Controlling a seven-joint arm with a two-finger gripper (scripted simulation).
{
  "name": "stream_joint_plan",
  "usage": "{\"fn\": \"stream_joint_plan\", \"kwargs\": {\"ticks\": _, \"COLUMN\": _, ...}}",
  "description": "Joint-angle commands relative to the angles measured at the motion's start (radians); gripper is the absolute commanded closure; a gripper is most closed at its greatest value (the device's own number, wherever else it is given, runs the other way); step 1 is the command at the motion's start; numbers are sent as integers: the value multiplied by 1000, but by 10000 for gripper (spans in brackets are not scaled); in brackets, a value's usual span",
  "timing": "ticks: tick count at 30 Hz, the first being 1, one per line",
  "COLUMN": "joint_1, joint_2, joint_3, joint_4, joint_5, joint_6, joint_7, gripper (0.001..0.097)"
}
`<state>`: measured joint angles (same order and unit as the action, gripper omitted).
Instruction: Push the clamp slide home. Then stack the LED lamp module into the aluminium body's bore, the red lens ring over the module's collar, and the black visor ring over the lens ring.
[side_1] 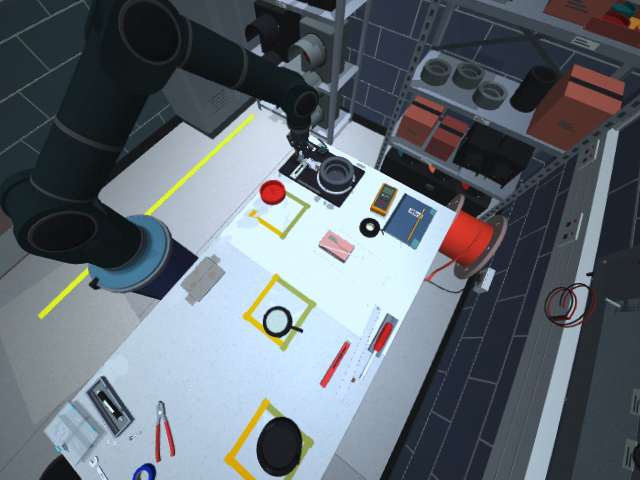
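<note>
The clamp slide (306,164) sits on the black fixture plate at the far end of the bench, just left of the grey aluminium body (336,173) with its open bore. The red lens ring (273,191) lies at the corner of the far taped square. The LED lamp module (278,321), a pale disc with a black rim and short lead, rests in the middle taped square. The black visor ring (279,445) lies in the near square. My gripper (302,153) hangs straight down over the slide, open and holding nothing.
A red cable spool (468,237) stands beside the bench's right edge. A multimeter (383,199), blue notebook (410,220), tape roll (370,227) and pink box (336,245) lie right of the fixture. Screwdriver (380,341), red pliers (164,431) and shelving (496,103) surround the bench.
</note>
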<state>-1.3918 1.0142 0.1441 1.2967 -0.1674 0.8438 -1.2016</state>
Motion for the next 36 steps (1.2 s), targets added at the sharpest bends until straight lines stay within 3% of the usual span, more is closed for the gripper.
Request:
{"fn": "stream_joint_plan", "kwargs": {"ticks": 1, "joint_1": -1, "joint_2": -4, "joint_3": 0, "joint_4": 0, "joint_5": 0, "joint_6": 3, "joint_7": 0, "gripper": 604}}
{"fn": "stream_joint_plan", "kwargs": {"ticks": 19, "joint_1": -4, "joint_2": -46, "joint_3": 5, "joint_4": 4, "joint_5": 4, "joint_6": 41, "joint_7": -3, "gripper": 604}}
{"fn": "stream_joint_plan", "kwargs": {"ticks": 27, "joint_1": -4, "joint_2": -46, "joint_3": 5, "joint_4": 4, "joint_5": 4, "joint_6": 41, "joint_7": -3, "gripper": 459}}
{"fn": "stream_joint_plan", "kwargs": {"ticks": 36, "joint_1": -4, "joint_2": -47, "joint_3": 6, "joint_4": 4, "joint_5": 4, "joint_6": 41, "joint_7": -3, "gripper": 451}}
